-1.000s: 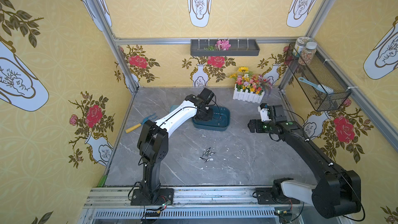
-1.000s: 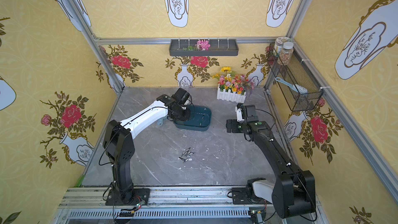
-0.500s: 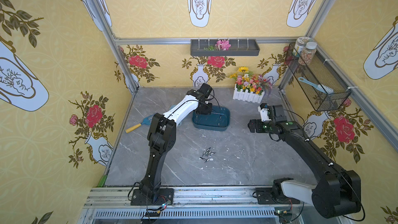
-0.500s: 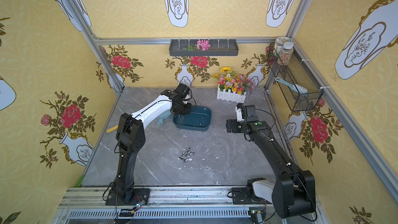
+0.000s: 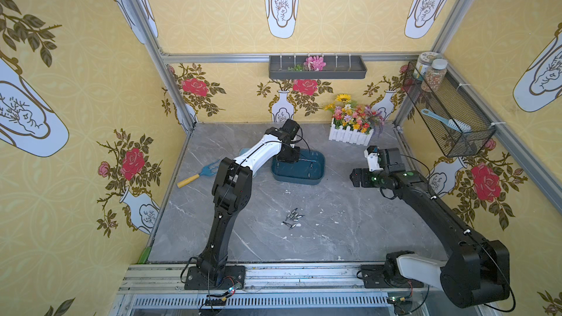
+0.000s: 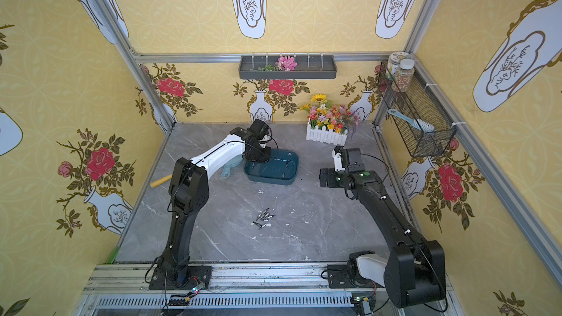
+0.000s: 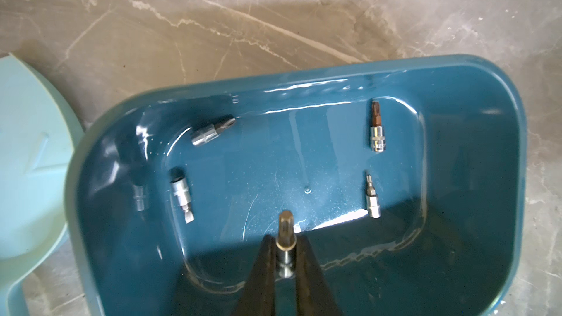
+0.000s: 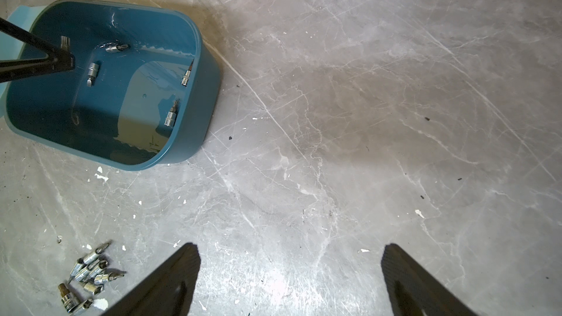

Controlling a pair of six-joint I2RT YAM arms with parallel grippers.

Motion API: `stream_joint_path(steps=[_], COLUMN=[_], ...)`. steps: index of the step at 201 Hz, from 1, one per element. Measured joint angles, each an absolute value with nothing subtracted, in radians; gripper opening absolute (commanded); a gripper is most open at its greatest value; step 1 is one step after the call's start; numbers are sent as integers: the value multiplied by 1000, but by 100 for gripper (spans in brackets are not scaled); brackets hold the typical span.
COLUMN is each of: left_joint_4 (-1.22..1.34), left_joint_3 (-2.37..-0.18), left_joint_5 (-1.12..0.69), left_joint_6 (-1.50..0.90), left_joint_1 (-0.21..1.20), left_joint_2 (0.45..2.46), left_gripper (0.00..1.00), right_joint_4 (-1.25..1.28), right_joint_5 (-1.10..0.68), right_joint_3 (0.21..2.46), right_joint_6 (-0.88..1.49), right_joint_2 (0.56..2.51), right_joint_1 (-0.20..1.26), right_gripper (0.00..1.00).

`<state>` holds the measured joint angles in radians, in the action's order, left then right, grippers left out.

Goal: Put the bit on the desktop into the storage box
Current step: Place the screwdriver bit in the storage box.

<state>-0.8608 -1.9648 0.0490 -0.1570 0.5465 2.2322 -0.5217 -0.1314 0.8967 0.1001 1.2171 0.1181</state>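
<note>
Left elbow has swung forward and to the right; my left gripper [image 7: 286, 264] still pinches a bit [image 7: 286, 229] over the left end of the storage box [image 7: 486, 162]. Right gripper [image 8: 290, 249] hangs spread. More loose bits [image 8: 88, 272] lie mid-way across the desktop [image 8: 334, 117]: light, stiff, slick steel, so I'd grip each across its socket end.

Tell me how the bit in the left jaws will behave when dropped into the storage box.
The bit looks like stiff, polished metal, so it probably lands intact but could slip in the left gripper, whose jaws pinch its round socket end. In the glossy storage box it may roll or skid.
</note>
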Motion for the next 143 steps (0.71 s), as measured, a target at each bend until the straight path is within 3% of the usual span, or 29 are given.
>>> stream_joint_path(steps=[30, 143], left_joint_4=[-861, -820], left_joint_3=[-1959, -1811], left_joint_5=[49, 75], left_joint_6=[-156, -167], left_joint_1=[546, 546], left_joint_2=[2220, 2054], left_gripper=[28, 49], right_joint_4=[-522, -522], right_joint_5=[-131, -132], right_joint_3=[897, 897], right_joint_6=[100, 100], right_joint_2=[1217, 1217], right_joint_1=[118, 118], right_gripper=[97, 97])
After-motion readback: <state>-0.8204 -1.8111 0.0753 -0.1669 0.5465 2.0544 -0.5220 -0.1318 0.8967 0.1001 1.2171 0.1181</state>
